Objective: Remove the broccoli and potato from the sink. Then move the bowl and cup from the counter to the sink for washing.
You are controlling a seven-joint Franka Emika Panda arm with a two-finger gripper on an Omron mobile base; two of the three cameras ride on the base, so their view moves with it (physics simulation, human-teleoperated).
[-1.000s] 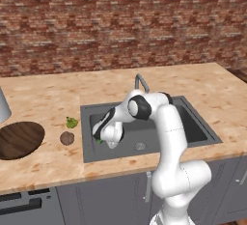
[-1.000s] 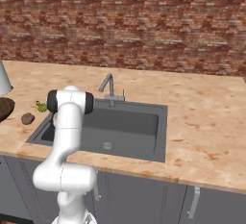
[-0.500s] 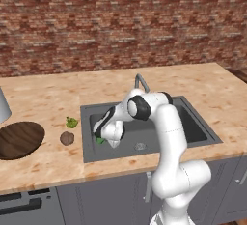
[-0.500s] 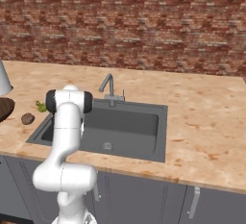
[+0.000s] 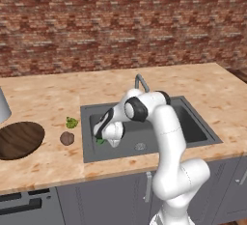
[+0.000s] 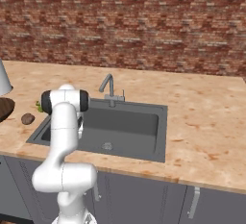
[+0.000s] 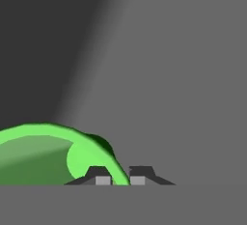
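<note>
One large dark basin, the sink (image 5: 193, 127), sits in the beige counter (image 5: 48, 93), and inside it, at the left end, is the bright green cup (image 7: 53, 156) (a sliver of green also peeks out under the hand in the left base view). Left of the sink, the wide wooden bowl (image 5: 19, 139) lies on the counter with nothing in it. Between bowl and sink, the brown potato (image 5: 67, 138) and the yellow-green broccoli (image 5: 71, 122) lie near each other on the counter, out of the basin. Reaching down into the sink's left end, the gripper (image 7: 117, 176) has its fingers nearly together, pinched on the cup's rim, one fingertip inside the wall and one outside.
</note>
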